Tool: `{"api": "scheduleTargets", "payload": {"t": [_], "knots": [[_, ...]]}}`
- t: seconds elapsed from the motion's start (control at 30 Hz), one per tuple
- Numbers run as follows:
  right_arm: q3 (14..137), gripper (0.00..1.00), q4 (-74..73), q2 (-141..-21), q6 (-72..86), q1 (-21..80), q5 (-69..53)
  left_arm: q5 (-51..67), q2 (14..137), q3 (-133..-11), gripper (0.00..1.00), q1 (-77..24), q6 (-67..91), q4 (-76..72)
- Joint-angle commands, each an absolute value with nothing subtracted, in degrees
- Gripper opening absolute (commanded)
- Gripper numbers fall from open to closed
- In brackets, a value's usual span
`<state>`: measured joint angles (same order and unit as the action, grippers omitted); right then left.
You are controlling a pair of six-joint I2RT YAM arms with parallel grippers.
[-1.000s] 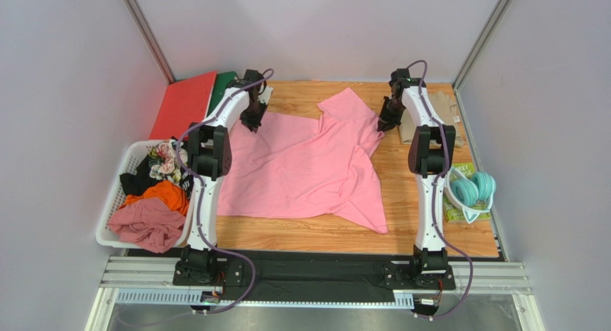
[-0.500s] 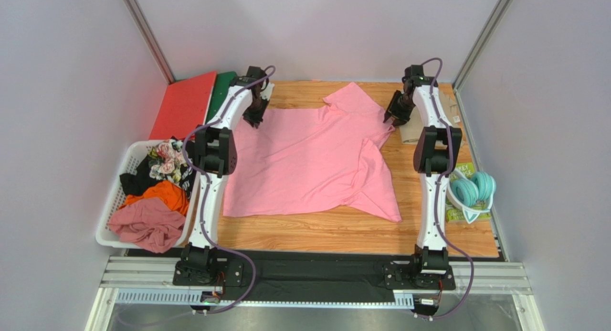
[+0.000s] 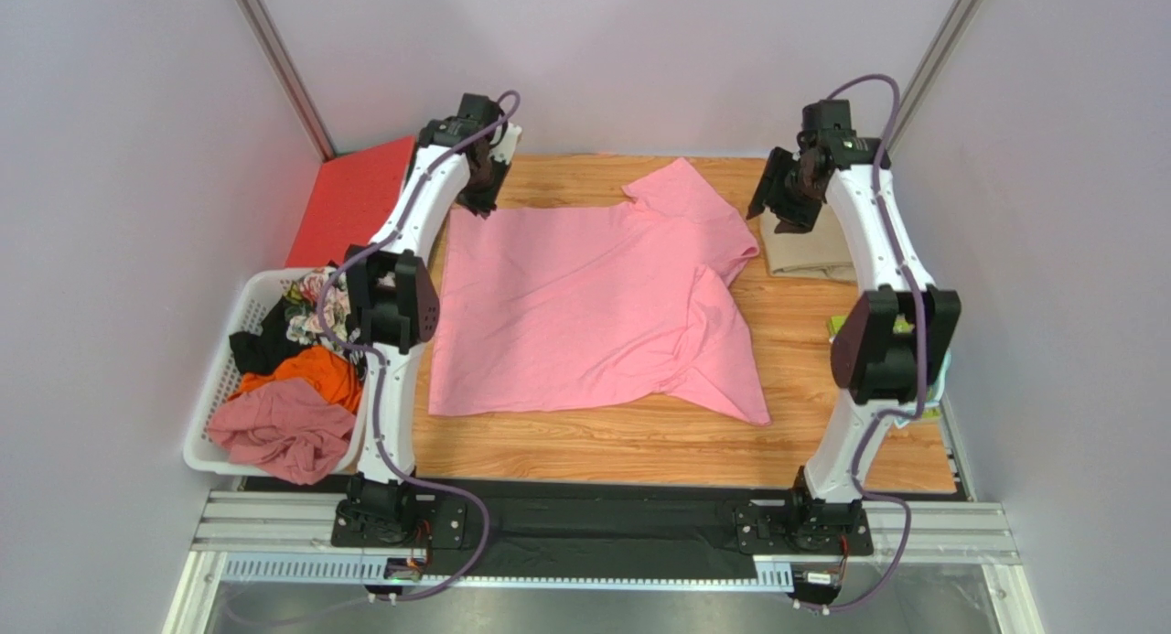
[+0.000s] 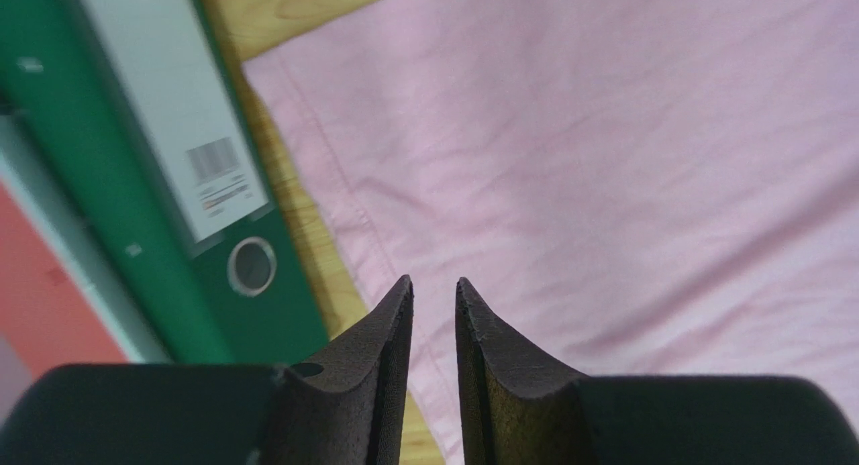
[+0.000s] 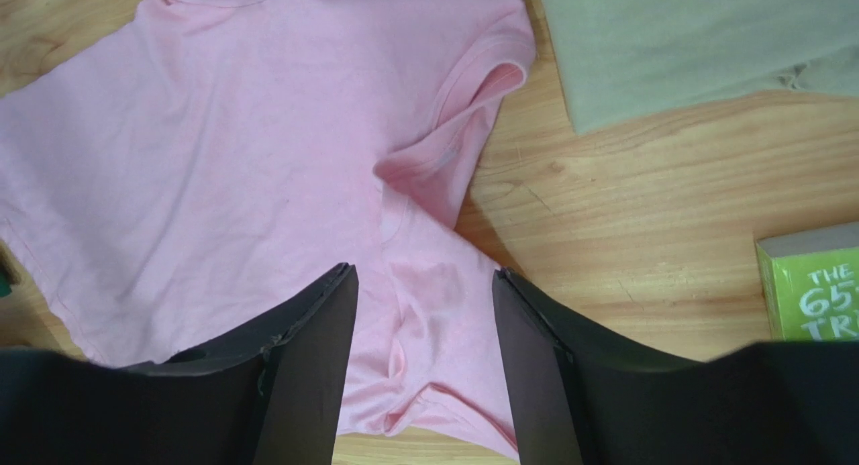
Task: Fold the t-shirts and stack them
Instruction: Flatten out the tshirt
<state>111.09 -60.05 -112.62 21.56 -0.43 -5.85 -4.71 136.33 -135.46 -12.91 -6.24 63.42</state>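
Pink tee [image 3: 591,305] is spread out mid bench [image 3: 619,449], a bit bunched toward its near-right corner. Further back, the left end effector [image 4: 434,282] hovers over the tee's far-left corner (fingers barely parted, gripping nothing), next to a green binder [image 4: 151,183]. The right end effector [image 5: 423,272] hangs wide open and empty above the far-right sleeve, with the khaki tee [image 3: 804,250] just beside it.

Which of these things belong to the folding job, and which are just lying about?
Job: pink t-shirt, beige t-shirt.
Lying about: basket of other clothes, red folder, green binder, green book.
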Motion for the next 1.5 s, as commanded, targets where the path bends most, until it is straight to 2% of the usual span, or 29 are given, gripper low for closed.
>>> {"api": "scheduleTargets", "payload": {"t": [0.0, 0.03, 0.13, 0.23, 0.27, 0.43, 0.67, 0.97, 1.47], "knots": [[97.7, 0.59, -59.8, -100.8, 21.9, 2.9, -4.8, -4.7, 125.9, -132.0, 0.30, -13.0, -8.4, 65.9], [89.2, 0.59, -58.2, -98.4, 22.0, 3.9, -5.0, -3.4, 121.8, -129.6, 0.31, -13.1, -8.7, 66.3], [74.1, 0.55, -56.2, -89.5, 23.8, 8.7, -4.0, -0.3, 110.7, -113.8, 0.32, -13.9, -11.2, 64.3], [64.1, 0.53, -54.1, -82.6, 27.2, 13.6, -2.9, 1.1, 101.3, -94.4, 0.32, -14.6, -14.1, 60.0], [58.9, 0.52, -53.6, -80.4, 28.1, 14.5, -2.6, 1.3, 99.8, -91.7, 0.32, -14.6, -14.6, 59.0], [49.9, 0.49, -52.4, -75.2, 32.0, 16.3, -2.1, 2.7, 96.0, -80.1, 0.32, -14.8, -15.3, 56.4], [47.8, 0.49, -54.4, -72.7, 35.6, 16.3, 3.0, 1.1, 103.4, -82.3, 0.31, -18.5, -14.2, 54.2], [48.6, 0.49, -53.8, -73.8, 36.8, 16.4, 5.1, 2.1, 114.0, -93.2, 0.30, -20.9, -12.5, 55.4], [55.8, 0.45, -45.3, -95.9, 35.0, 20.2, 1.5, 0.4, 118.4, -94.7, 0.29, -21.0, -11.7, 54.1]]}}
